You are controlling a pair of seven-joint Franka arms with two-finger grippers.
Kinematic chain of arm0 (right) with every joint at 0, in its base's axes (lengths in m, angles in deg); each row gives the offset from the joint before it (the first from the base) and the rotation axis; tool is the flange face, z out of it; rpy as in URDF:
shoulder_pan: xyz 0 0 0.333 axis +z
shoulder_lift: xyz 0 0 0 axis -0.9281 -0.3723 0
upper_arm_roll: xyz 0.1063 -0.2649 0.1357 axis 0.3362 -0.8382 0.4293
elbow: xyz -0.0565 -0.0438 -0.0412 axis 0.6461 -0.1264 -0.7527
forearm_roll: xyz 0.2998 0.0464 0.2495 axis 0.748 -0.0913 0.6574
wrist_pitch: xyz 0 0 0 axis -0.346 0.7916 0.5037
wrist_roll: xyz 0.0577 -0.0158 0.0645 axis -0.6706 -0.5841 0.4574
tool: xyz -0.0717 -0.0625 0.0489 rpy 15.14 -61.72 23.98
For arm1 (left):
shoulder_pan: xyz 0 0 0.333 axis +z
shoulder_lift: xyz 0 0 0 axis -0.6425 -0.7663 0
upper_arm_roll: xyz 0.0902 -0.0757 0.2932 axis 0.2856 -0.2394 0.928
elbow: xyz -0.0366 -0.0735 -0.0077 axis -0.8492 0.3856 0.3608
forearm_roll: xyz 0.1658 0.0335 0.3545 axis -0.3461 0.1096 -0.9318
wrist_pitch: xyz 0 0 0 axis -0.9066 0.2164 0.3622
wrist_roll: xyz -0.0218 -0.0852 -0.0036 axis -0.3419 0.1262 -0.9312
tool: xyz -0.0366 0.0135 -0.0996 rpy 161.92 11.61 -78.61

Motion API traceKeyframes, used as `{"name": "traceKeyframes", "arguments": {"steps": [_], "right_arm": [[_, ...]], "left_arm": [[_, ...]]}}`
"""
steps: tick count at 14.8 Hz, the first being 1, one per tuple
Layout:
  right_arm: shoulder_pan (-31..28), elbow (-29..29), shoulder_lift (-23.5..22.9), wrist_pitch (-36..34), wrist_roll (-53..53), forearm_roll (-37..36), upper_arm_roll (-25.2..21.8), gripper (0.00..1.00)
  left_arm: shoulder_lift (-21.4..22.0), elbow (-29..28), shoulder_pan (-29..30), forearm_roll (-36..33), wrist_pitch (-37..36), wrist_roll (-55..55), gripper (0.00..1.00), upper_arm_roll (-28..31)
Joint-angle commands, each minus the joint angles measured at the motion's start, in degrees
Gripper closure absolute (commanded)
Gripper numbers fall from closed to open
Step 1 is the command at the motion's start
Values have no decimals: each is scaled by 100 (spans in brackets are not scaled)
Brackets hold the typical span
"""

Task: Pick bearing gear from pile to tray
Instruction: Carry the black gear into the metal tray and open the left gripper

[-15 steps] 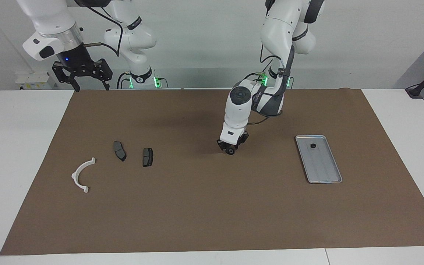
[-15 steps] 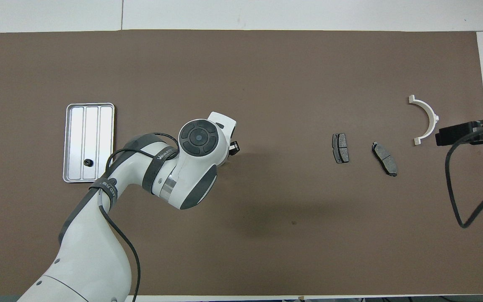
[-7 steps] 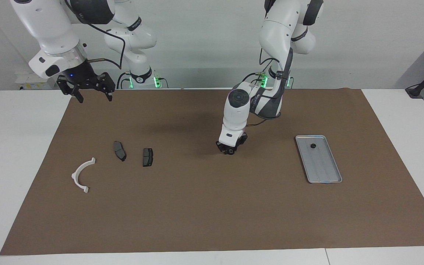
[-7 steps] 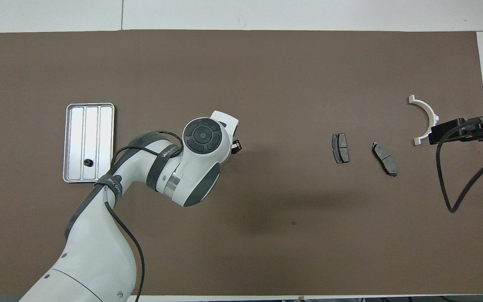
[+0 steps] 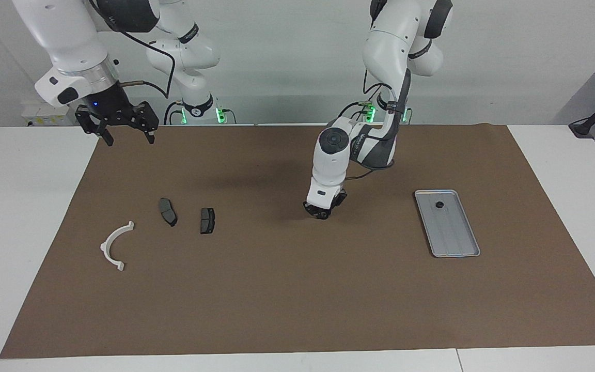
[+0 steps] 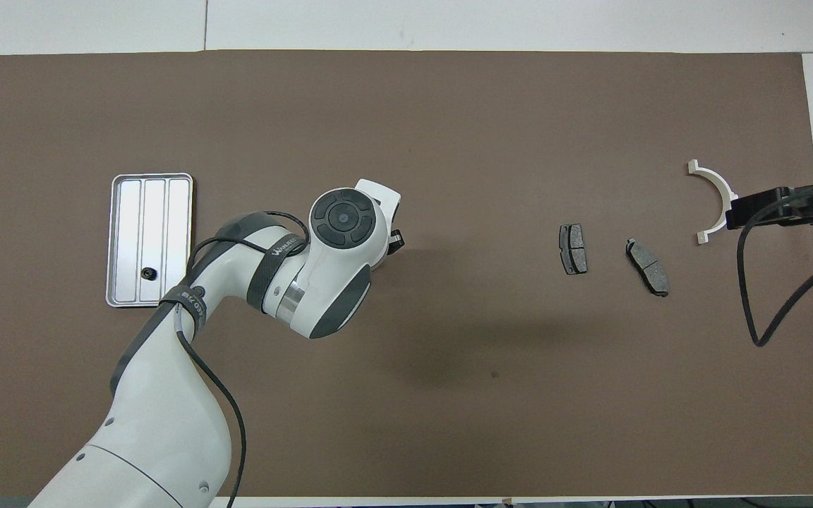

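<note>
My left gripper is down at the brown mat near its middle, shut on a small black round bearing gear that is mostly hidden between the fingers. From overhead the wrist covers it and only a black edge of the left gripper shows. The silver tray lies toward the left arm's end, with one black bearing gear in it. The pile's white arc and two dark brake pads lie toward the right arm's end. My right gripper hangs open in the air over the mat's edge there.
The brown mat covers most of the white table. The right arm's black cable loops over the mat's edge near the white arc. Open mat lies between the left gripper and the tray.
The left gripper's fingers have drawn in on the black piece at the mat, and its wrist has shifted slightly. The right gripper has come lower and stayed open.
</note>
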Motion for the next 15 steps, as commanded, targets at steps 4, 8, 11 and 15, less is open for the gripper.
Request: {"name": "traceKeyframes", "arguments": {"steps": [4,8,11,15], "right_arm": [[-82,74,4,178,109,18,71,0],[-82,65,4,169,91,18,71,0],[-91,74,4,143,91,18,114,0],[-73,74,21,134,100,27,123,0]], "left_arm": [[747,-219,1063,-177,-780,1446,100,-4],[757,-247,2171,-150,-692,3047,100,-21],[748,-255,2883,-124,-675,4268,100,-30],[722,-351,3148,-10,-447,4386,100,-21]]}}
